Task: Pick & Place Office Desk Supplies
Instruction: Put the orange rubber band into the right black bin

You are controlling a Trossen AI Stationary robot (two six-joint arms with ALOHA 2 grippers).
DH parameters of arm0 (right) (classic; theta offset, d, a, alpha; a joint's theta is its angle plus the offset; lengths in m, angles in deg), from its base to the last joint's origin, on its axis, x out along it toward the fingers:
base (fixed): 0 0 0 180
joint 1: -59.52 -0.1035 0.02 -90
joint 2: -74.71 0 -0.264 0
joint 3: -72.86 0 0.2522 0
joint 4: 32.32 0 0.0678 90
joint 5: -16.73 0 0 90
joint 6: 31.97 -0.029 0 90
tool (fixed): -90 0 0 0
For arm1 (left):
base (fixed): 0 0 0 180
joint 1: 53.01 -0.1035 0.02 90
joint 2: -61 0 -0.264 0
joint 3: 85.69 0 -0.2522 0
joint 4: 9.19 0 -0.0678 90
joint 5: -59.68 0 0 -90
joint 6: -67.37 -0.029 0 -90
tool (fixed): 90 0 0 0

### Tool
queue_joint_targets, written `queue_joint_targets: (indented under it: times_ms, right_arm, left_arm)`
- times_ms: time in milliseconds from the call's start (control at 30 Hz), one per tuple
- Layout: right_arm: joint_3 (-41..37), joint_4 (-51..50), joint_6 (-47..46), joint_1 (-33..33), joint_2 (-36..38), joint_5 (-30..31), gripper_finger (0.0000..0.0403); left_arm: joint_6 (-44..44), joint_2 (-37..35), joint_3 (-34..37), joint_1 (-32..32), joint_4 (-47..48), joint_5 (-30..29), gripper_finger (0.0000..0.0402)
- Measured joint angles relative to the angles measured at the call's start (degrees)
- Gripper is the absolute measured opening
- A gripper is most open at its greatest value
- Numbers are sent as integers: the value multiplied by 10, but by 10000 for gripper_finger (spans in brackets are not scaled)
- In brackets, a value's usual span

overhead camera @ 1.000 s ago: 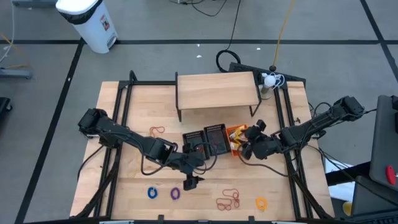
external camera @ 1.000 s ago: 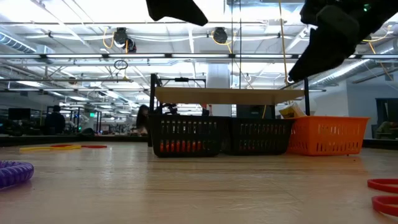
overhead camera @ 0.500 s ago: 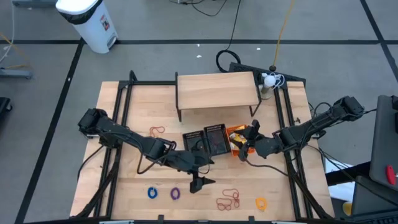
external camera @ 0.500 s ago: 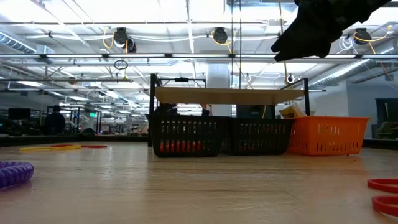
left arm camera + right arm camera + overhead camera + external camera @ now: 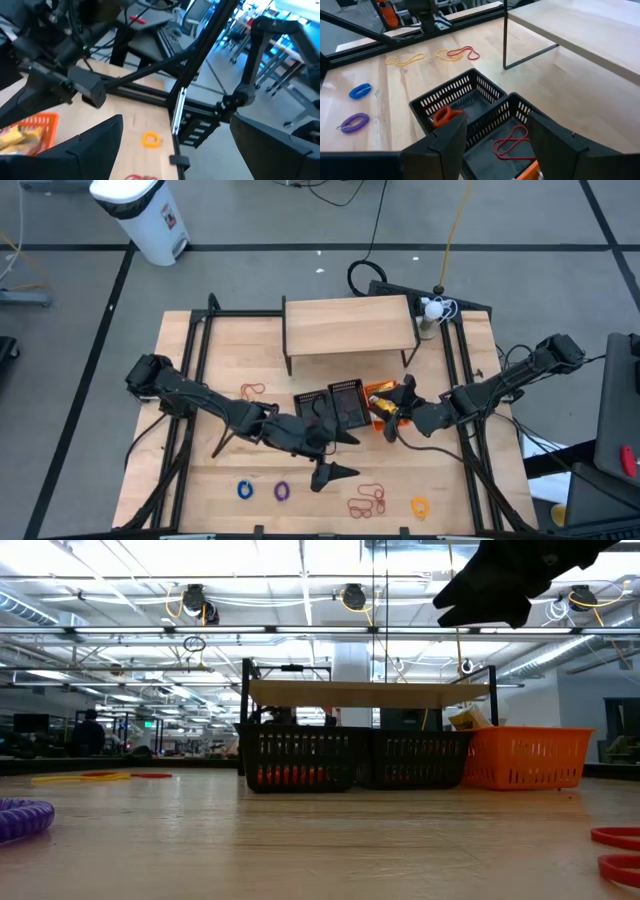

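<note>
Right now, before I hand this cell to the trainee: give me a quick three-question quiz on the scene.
1. True or false: a thin red elastic loop lies inside a black mesh basket.
2. Fill in: ___ baskets stand in a row by the wooden shelf.
3. The left end effector is: A) open and empty above the table; B) shut on a ring; C) inside a basket.
Key: 1 true; 2 three; 3 A.

No readable text, brand or number anywhere. The white plastic bin beside the table carries a small label, too blurred to make out.
</note>
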Motion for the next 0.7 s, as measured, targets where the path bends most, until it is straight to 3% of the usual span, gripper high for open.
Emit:
queue_joint_targets:
  times_ms: [167, 333, 467, 700]
  right_arm:
    - [0, 8, 24, 0, 0, -16, 198]
    - [0, 14, 57, 0, 0, -30, 197]
    - [0, 14, 87, 4, 0, -28, 196]
    - [0, 57, 162, 35, 0, -27, 192]
  left_arm:
    - [-45, 0, 0, -2, -8, 5, 374]
    - [-161, 1, 0, 11, 141, 1, 378]
    - [-152, 1, 0, 17, 225, 7, 374]
    - [-135, 1, 0, 14, 178, 5, 366]
